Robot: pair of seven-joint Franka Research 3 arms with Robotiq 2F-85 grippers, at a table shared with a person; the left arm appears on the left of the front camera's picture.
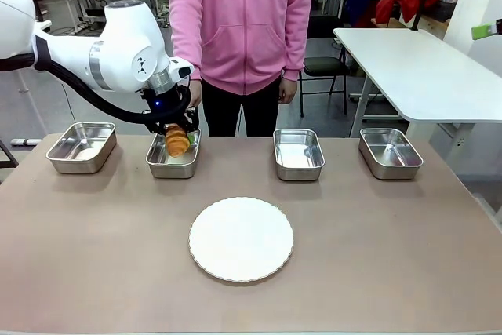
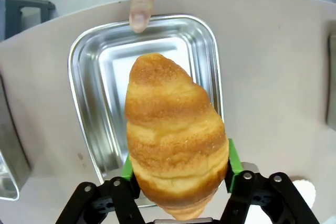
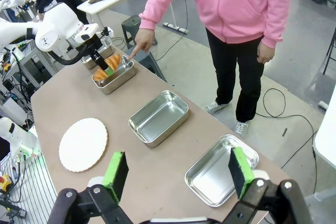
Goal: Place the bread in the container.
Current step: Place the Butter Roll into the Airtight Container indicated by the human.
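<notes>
You're at release step: left gripper (image 2: pixel 177 174) clamped on bread (image 2: pixel 173 137), hanging over tray (image 2: pixel 84 93) finger (image 2: pixel 140 3) marks; lower, then open; right gripper (image 3: pixel 178 174) open, idle

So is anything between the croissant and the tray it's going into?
Nothing visible. The left gripper holds the bread directly over the container, whose floor is bare. The person's finger touches only its far rim.
</notes>
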